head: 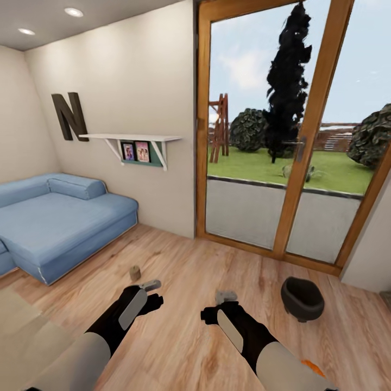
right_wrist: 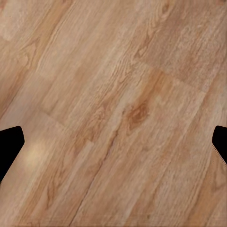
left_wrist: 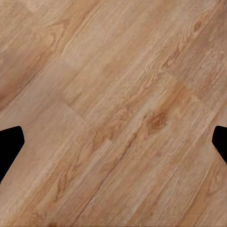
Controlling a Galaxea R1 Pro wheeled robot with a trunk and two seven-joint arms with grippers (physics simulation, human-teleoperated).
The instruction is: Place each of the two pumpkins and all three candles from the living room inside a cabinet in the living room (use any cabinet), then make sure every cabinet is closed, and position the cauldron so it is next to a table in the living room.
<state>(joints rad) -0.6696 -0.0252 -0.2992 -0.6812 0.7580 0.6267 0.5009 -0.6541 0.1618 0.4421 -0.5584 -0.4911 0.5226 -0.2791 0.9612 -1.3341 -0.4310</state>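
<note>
We look down over a wood-plank floor (head: pixel 179 282), warm brown with a diagonal grain, running to a tall glass door (head: pixel 282 136) in a wooden frame. Through the glass we see grass, a dark tree and round shrubs under a pale sky. A cream wall (head: pixel 125 81) stands at left of the door, bearing a large dark letter N (head: pixel 69 116) and a white shelf (head: pixel 133 138) with two small framed pictures under it. A blue sofa (head: pixel 54 217) sits against that wall at left. A pale rug (head: pixel 21 326) shows at the lower left corner.

The cauldron (head: pixel 302 298) stands on the floor at right, near the door frame, mouth up. A small stubby thing (head: pixel 134 272) stands on the floor between the sofa and the left arm; it may be a candle, but we cannot tell. A bit of orange (head: pixel 312 366) shows past the right forearm, too little to name.

Both arms reach forward, low over the floor. The left tool (head: pixel 150 284) and the right tool (head: pixel 226 296) are well apart from each other and from the cauldron. In each wrist view we see bare planks, with the fingertips (left_wrist: pixel 9 144) at the far edges of the picture (right_wrist: pixel 9 144), so both tools stand wide and hold nothing.
</note>
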